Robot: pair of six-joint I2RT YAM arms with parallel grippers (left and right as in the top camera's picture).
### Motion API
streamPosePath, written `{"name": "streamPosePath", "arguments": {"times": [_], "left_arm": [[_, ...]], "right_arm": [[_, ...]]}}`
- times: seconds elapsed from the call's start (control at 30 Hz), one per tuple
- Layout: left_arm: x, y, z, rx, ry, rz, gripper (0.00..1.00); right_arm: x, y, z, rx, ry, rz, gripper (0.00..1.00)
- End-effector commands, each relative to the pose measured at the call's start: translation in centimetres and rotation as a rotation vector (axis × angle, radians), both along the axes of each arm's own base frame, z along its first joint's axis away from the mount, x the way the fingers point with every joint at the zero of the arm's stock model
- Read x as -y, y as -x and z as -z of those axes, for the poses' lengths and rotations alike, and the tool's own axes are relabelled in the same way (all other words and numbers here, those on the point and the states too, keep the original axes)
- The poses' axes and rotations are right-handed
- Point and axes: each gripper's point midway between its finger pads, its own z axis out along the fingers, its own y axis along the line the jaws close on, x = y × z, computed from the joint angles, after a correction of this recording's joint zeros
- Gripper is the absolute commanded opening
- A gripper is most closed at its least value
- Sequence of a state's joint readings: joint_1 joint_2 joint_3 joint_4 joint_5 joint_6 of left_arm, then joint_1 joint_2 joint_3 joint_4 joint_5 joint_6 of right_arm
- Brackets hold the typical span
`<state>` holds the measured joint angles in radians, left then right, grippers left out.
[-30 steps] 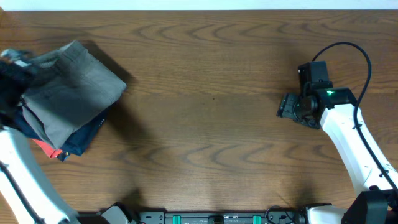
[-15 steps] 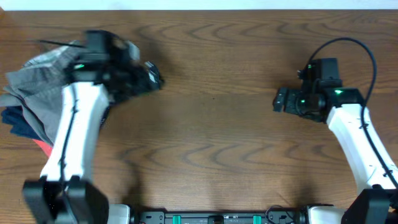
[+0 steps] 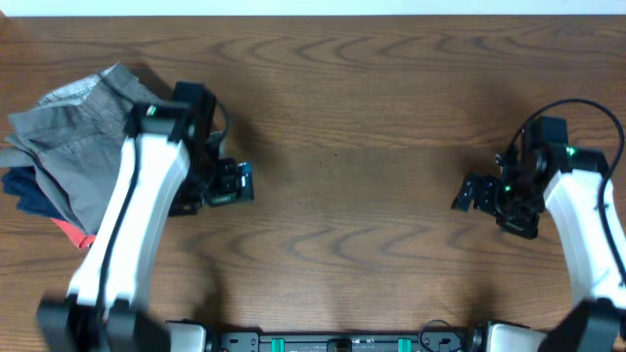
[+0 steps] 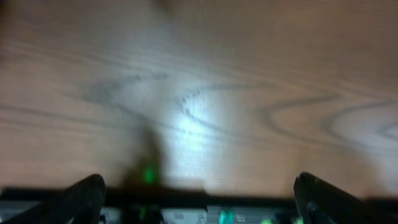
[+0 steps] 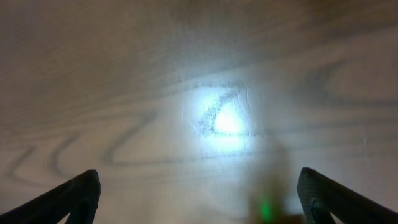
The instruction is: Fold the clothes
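1. Brown wood-grain counter (image 3: 342, 117): fills the overhead view. A bright lamp glare lies on it in both wrist views.
2. White left arm (image 3: 137, 215): rises from the near-left edge and bends right beside the cloth pile. In the overhead view its elbow overlaps the pile's right edge; whether they touch cannot be told.
3. White right arm (image 3: 587, 225): stands along the right edge and bends inward.
4. Pair of grey woven shorts (image 3: 73, 142): lies in a rumpled heap at the far-left of the counter, on top of the pile.
5. Dark navy folded garments (image 3: 27, 191): lie under the shorts, showing at the pile's near-left side.
6. Left fingers (image 3: 238, 183): point down, just right of the pile and clear of the shorts. In the left wrist view the two dark tips (image 4: 87, 194) stand spread wide, with only bare counter between them.
7. Right fingers (image 3: 471, 194): point down over bare counter, well apart from the pile. In the right wrist view the tips (image 5: 81, 190) are likewise spread wide and hold nothing.
8. Small red-orange cloth (image 3: 67, 233): peeks out at the pile's near edge, beside the left arm.
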<state>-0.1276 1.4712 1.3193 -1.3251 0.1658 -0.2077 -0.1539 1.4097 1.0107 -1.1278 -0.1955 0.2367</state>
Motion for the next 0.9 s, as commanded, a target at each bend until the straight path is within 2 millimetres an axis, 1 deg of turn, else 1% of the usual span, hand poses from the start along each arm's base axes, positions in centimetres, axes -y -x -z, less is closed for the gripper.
{"name": "streamPosePath", "arguments": {"times": [0.0, 0.03, 0.07, 0.1, 0.17, 0.23, 0.3, 0.33, 0.43, 0.5, 0.57, 0.7, 0.8, 0.87], "left_arm": [[-0.9, 1.0, -3.0, 0.254, -0.056, -0.009, 0.98], [-1.2, 1.2, -4.4, 0.395, -0.066, -0.032, 0.98], [-1.4, 1.4, -5.4, 0.488, -0.072, -0.037, 0.98], [-2.0, 2.1, -7.0, 0.632, -0.083, -0.061, 0.98], [-2.8, 3.4, -9.3, 0.830, -0.074, -0.090, 0.98], [-3.3, 4.9, -12.2, 1.027, -0.027, -0.122, 0.98], [-4.0, 7.6, -14.7, 1.178, 0.018, -0.146, 0.98], [-4.2, 8.6, -15.4, 1.227, 0.033, -0.153, 0.98], [-5.2, 12.5, -17.6, 1.411, 0.091, -0.183, 0.98], [-5.7, 14.4, -18.4, 1.497, 0.118, -0.196, 0.98], [-6.0, 15.4, -18.2, 1.469, 0.109, -0.192, 0.98], [-6.0, 15.5, -17.9, 1.430, 0.096, -0.185, 0.98], [-6.0, 15.6, -17.0, 1.395, 0.085, -0.180, 0.98], [-6.1, 15.8, -16.2, 1.365, 0.076, -0.175, 0.98]], "right_arm": [[-0.3, 0.3, -1.4, 0.170, 0.016, -0.008, 0.99], [-0.3, 0.2, -1.9, 0.271, 0.035, -0.002, 0.99], [-0.1, 0.3, -2.3, 0.333, 0.058, 0.019, 0.99], [0.3, 0.5, -2.9, 0.429, 0.098, 0.069, 0.99], [0.9, 0.7, -4.4, 0.596, 0.139, 0.135, 0.99], [0.9, 1.2, -6.0, 0.746, 0.142, 0.153, 0.99], [0.7, 2.4, -7.0, 0.839, 0.149, 0.150, 0.99], [0.7, 3.0, -7.2, 0.862, 0.150, 0.152, 0.99], [0.4, 4.9, -8.0, 0.926, 0.152, 0.153, 0.99], [0.3, 5.7, -8.1, 0.940, 0.153, 0.154, 0.99], [0.2, 6.6, -7.7, 0.931, 0.152, 0.154, 0.99], [0.1, 7.8, -6.2, 0.858, 0.150, 0.151, 0.99], [0.0, 8.8, -4.9, 0.792, 0.147, 0.149, 0.99], [0.0, 9.0, -4.6, 0.776, 0.144, 0.152, 0.99]]}}
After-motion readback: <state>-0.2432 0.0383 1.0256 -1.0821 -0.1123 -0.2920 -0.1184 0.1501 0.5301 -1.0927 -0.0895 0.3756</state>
